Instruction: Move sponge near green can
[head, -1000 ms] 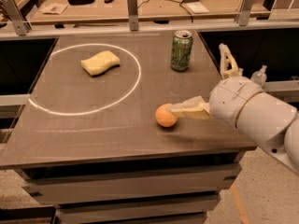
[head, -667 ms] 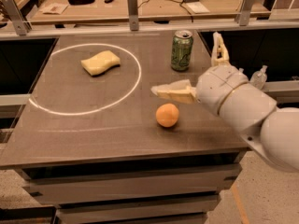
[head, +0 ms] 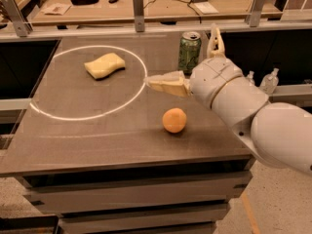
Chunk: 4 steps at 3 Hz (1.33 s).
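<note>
The pale yellow sponge (head: pixel 104 65) lies flat at the back left of the table, inside a white painted circle (head: pixel 58 116). The green can (head: pixel 189 51) stands upright at the back, right of the circle. My gripper (head: pixel 181 55) hovers open above the table just in front of the can, with nothing held. One finger (head: pixel 165 84) points left toward the circle's edge, and the other finger (head: pixel 215 42) sticks up to the right of the can. The sponge is well to the left of the gripper.
A round orange fruit (head: pixel 174 120) sits on the dark table (head: pixel 97 140) in front of the gripper. My white arm (head: pixel 253 116) comes in from the right over the table's corner. Behind the table runs a railing with metal posts (head: pixel 138 4).
The arm has swung left and farther back over the table, from beside the orange to in front of the can. The sponge, can and orange have not moved.
</note>
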Each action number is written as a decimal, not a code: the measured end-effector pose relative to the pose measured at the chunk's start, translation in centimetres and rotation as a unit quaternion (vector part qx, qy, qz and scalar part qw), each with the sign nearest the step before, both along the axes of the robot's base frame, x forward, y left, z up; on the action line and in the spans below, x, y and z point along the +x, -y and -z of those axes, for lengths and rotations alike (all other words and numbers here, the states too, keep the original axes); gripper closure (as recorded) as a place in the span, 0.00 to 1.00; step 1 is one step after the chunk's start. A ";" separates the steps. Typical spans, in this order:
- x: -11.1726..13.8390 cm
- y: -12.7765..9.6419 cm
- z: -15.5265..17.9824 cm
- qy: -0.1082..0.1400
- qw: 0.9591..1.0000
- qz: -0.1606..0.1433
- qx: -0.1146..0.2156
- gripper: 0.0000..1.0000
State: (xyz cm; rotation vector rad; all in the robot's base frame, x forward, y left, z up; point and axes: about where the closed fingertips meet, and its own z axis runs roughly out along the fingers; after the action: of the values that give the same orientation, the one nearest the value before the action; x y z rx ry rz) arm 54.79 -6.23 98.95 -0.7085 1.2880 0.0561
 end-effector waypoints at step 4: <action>-0.5 -1.6 2.0 -0.211 0.972 -0.055 0.085 0.00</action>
State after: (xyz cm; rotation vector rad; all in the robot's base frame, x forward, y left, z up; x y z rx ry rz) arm 54.30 -4.68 96.95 -0.6385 1.6248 0.4216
